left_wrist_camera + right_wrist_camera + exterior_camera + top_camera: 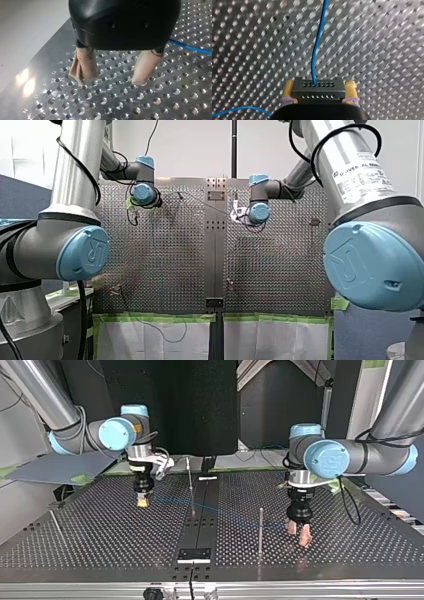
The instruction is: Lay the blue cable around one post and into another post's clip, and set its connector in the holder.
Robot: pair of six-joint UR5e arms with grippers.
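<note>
Here the right gripper point(319, 87) is clamped on a black rectangular connector point(318, 92) with rows of small pin holes. The connector sits crosswise between the gripper's yellow pads point(288, 88), low over the perforated metal counter point(249, 50). A thin blue cable point(316, 45) leaves the connector's face and runs straight ahead over the holes, and another stretch of it curves past beside the gripper's black body. In the top view the right gripper point(142, 501) hangs close to the counter at the view's left. From it the thin blue cable point(220, 509) stretches across the dark centre strip toward the view's right. It passes close by the far thin metal post point(189, 485) and fades out near the near thin metal post point(260, 530); which side of either post it takes cannot be told. The left gripper point(110, 81) is spread wide with nothing between its beige-wrapped fingers point(83, 67), whose tips point down at the counter, and the cable lies off to one side of it. In the top view the left gripper point(298, 532) stands just beside the near post.
</note>
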